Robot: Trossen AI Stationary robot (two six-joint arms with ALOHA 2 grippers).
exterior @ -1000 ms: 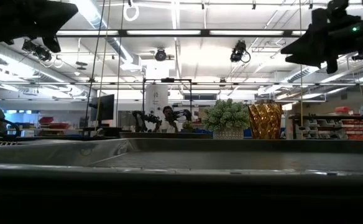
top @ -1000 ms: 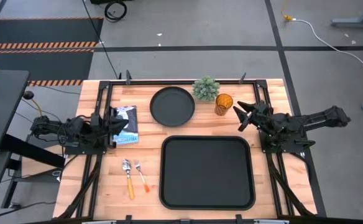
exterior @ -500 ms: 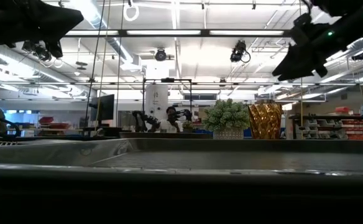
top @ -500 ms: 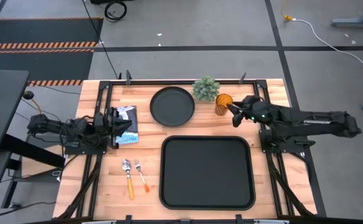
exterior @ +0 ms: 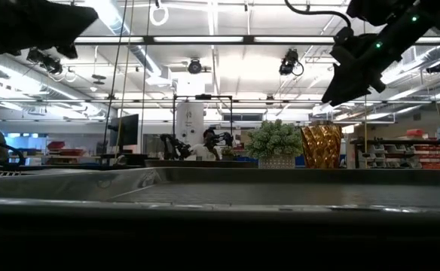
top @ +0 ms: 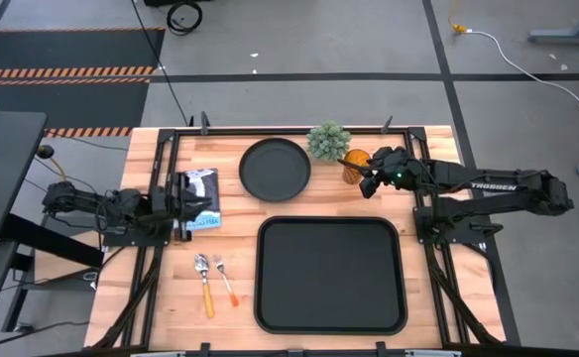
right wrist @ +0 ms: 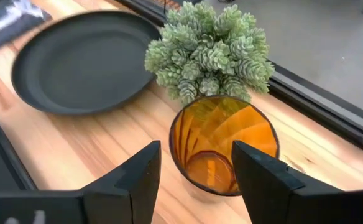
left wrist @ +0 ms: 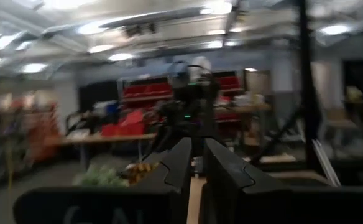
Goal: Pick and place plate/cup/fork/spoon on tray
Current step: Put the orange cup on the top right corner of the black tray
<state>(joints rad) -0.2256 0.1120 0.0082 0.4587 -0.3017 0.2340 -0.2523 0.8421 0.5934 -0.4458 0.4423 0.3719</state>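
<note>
The amber cup stands upright on the wood at the far right, beside a small potted plant. My right gripper is open and hovers above the cup. In the right wrist view its two fingers stand on either side of the cup without touching it. The round black plate lies flat at the far middle. The black tray lies near the front middle. The spoon and the fork lie left of the tray. My left gripper is shut and waits at the left.
A blue and white flat item lies on the table under my left gripper. The plant stands close behind the cup, between it and the plate. The tray's corner lies near the cup. A black frame borders the table's far edge.
My right gripper has reached from the right side toward the table's left and far edge. It has tipped downward and now stands over the cup. The cup and the other things have stayed in place.
</note>
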